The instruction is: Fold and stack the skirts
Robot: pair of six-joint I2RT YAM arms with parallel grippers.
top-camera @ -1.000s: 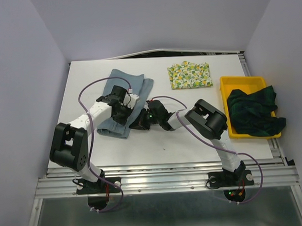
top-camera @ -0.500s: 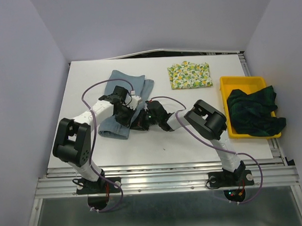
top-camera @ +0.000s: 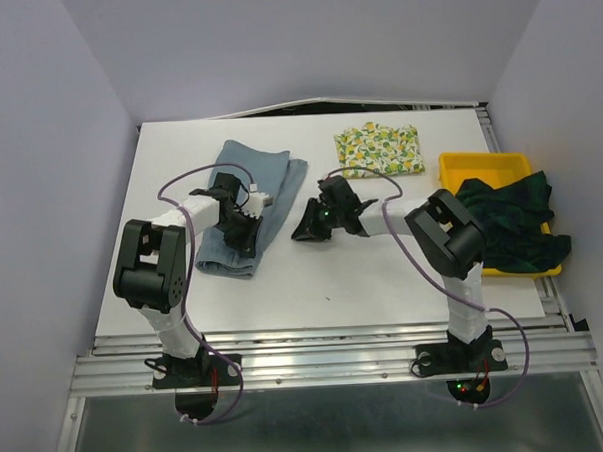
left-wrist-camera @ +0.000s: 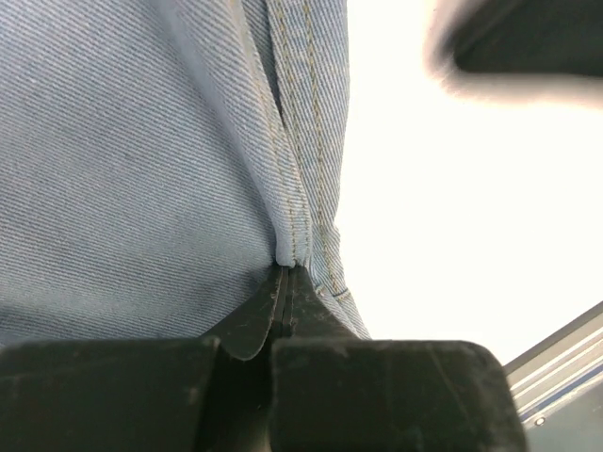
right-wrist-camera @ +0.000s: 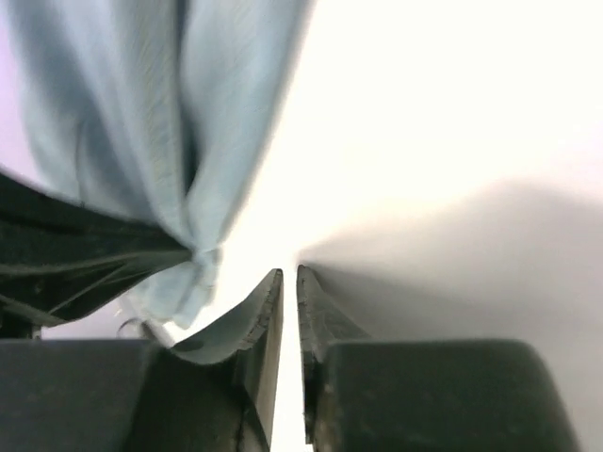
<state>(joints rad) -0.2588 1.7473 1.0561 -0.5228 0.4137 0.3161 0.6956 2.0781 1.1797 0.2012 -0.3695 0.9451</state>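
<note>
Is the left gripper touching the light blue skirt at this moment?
Touching. The left wrist view shows the left gripper with its jaws shut on a stitched fold of the light blue skirt; the cloth bunches right at their tips.

a white table carries three things. a yellow tray sits at its right edge. a folded lemon-print skirt lies flat just left of the tray, slightly farther back. a blue-grey skirt lies well left of the tray, folded lengthwise, running front to back.
</note>
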